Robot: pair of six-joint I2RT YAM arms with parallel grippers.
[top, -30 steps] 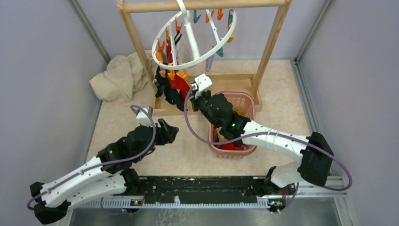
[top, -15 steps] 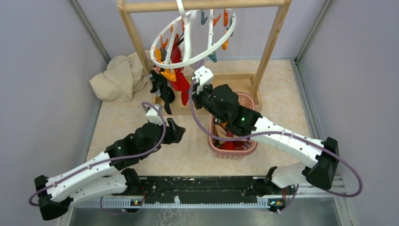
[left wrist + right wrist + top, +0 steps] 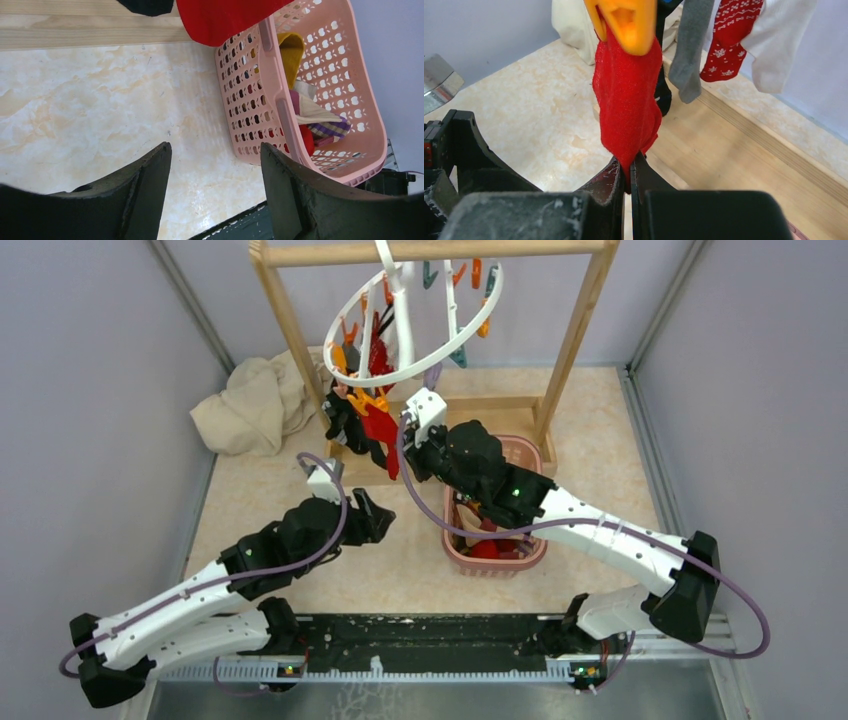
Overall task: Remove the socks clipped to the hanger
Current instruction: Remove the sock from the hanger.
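The right claw [image 3: 628,172] is pinched tight on the lower tip of a plain red sock [image 3: 626,100], which hangs from an orange clip [image 3: 624,22] on the tilted white hanger [image 3: 415,375]. The left claw [image 3: 215,150] gapes wide and empty above the table [image 3: 100,100], beside the pink basket [image 3: 260,100]

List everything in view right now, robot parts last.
hanger: 1, white ring, hanging from rack
clips: several, orange, teal, purple, on hanger
socks: at least five clipped; red, black, grey, white, red-and-white
rack: 1, wood, rear
basket: 1, pink, right of centre, socks inside
cloth: 1, beige, rear left
table: 1, beige marble
left gripper: black, open, empty
right gripper: black, shut on red sock
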